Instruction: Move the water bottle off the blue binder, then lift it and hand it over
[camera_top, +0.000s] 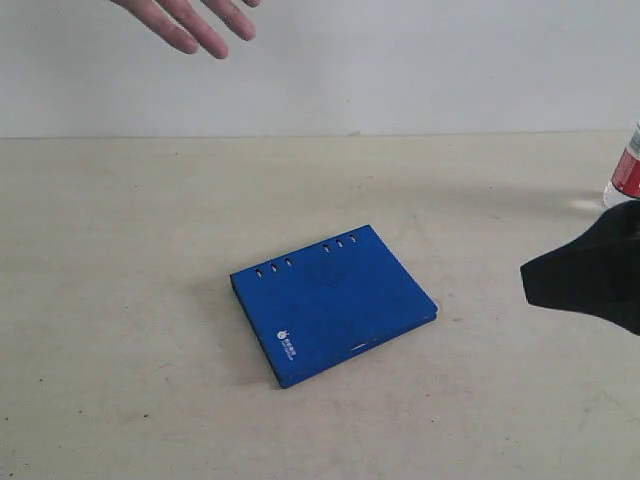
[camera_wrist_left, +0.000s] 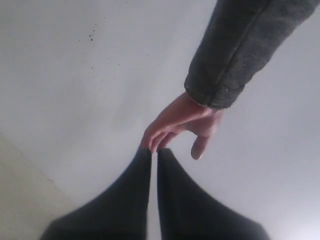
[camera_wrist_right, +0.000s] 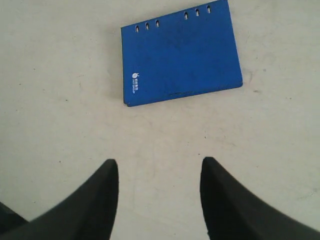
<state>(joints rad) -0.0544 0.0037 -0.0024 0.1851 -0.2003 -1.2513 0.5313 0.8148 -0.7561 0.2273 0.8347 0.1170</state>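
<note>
The blue binder (camera_top: 333, 302) lies flat mid-table with nothing on it, and it also shows beyond my right gripper in the right wrist view (camera_wrist_right: 181, 52). At the far right edge stands the water bottle (camera_top: 627, 172), cut off by the frame; only its red label and clear base show. My right gripper (camera_wrist_right: 159, 167) hangs open and empty over bare table, short of the binder. Its dark body (camera_top: 585, 272) shows at the right, just below the bottle. My left gripper (camera_wrist_left: 154, 152) is shut with nothing in it, raised toward the wall.
A person's hand (camera_top: 190, 22) reaches in at the top left, palm down. In the left wrist view that hand (camera_wrist_left: 180, 122), in a grey sleeve (camera_wrist_left: 240, 50), has its fingertips right at my left gripper's tips. The beige table (camera_top: 120, 300) meets a white wall behind.
</note>
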